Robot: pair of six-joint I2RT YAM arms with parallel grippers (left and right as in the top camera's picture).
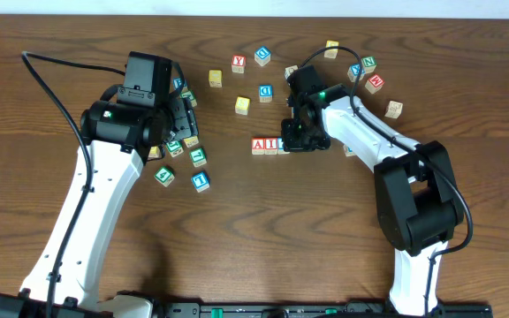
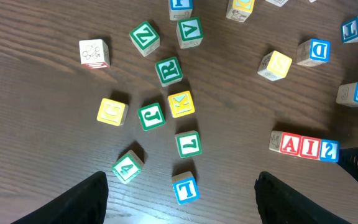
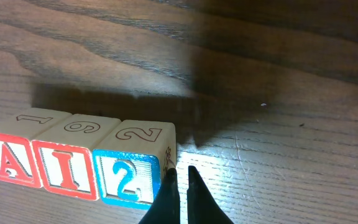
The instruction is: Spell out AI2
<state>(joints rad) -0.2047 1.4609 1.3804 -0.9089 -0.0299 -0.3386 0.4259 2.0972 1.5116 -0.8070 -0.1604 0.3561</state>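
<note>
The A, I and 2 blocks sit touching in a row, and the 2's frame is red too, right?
Nearly. The A block, I block and 2 block do touch in a row, but the 2's frame is blue, not red. The right wrist view shows it.

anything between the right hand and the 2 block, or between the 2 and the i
Nothing visible. The shut right hand sits at the free side of the 2 block, with no other cube between them. The 2 block stands flush against the I block, which stands against the A block.
</note>
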